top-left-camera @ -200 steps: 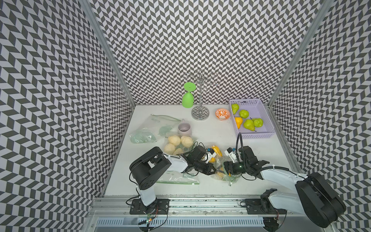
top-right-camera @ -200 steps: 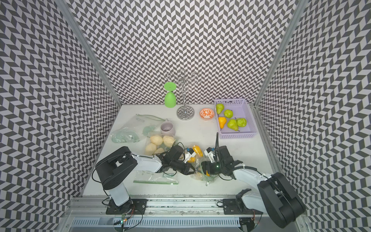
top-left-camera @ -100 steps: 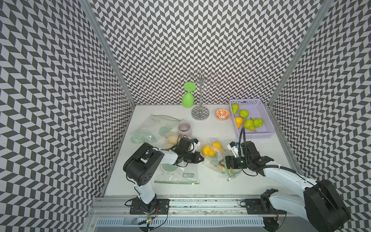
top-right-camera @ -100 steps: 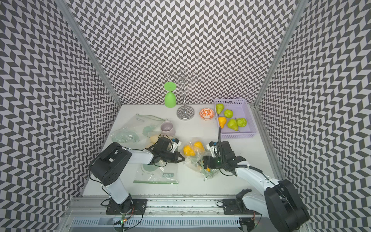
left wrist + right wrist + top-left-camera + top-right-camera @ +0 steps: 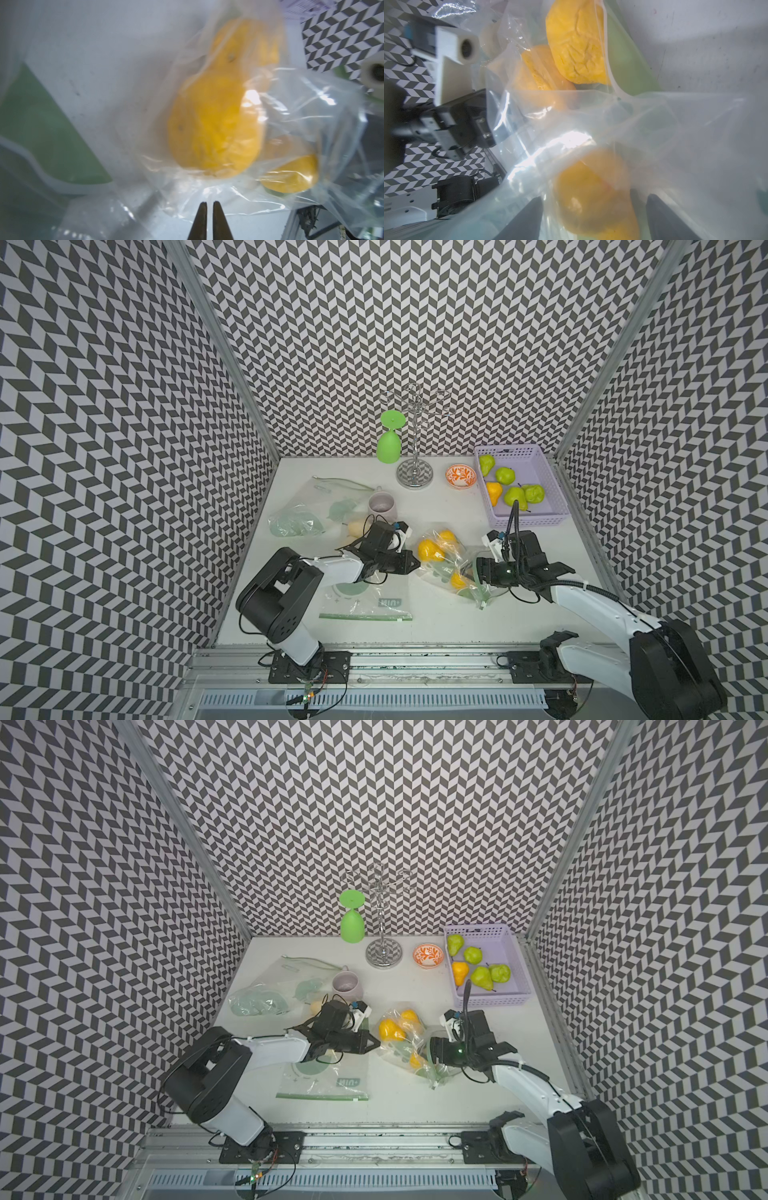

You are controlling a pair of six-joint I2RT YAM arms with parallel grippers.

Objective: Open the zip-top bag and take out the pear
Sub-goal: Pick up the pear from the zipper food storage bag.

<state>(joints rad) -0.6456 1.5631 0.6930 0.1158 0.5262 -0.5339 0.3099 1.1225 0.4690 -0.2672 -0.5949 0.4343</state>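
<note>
The clear zip-top bag (image 5: pixel 451 562) (image 5: pixel 405 1048) lies crumpled mid-table and holds three yellow pears; the biggest pear (image 5: pixel 430 549) (image 5: pixel 214 128) is at its left end. My left gripper (image 5: pixel 415 566) (image 5: pixel 376 1044) (image 5: pixel 209 202) is shut, with the thin film of the bag's left edge at its tips. At the bag's other end, my right gripper (image 5: pixel 476 572) (image 5: pixel 430 1052) (image 5: pixel 593 207) stands open. Its fingers (image 5: pixel 529 218) flank another pear (image 5: pixel 593 193) with small gaps, seen through the film. The bag's green zip strip (image 5: pixel 625 62) runs beside my right gripper.
An empty flat zip bag (image 5: pixel 365 601) lies near the front edge. More bags (image 5: pixel 307 514), a pale pear (image 5: pixel 356 527) and a mug (image 5: pixel 382 506) sit behind my left arm. A lilac basket (image 5: pixel 528 520) of pears, an orange bowl (image 5: pixel 460 477), a glass rack (image 5: pixel 414 477) and a green glass (image 5: pixel 389 448) stand at the back.
The bag and its pears slid left and slightly back together with my left gripper. My right arm reached out after it. Over the last half second little has shifted.
</note>
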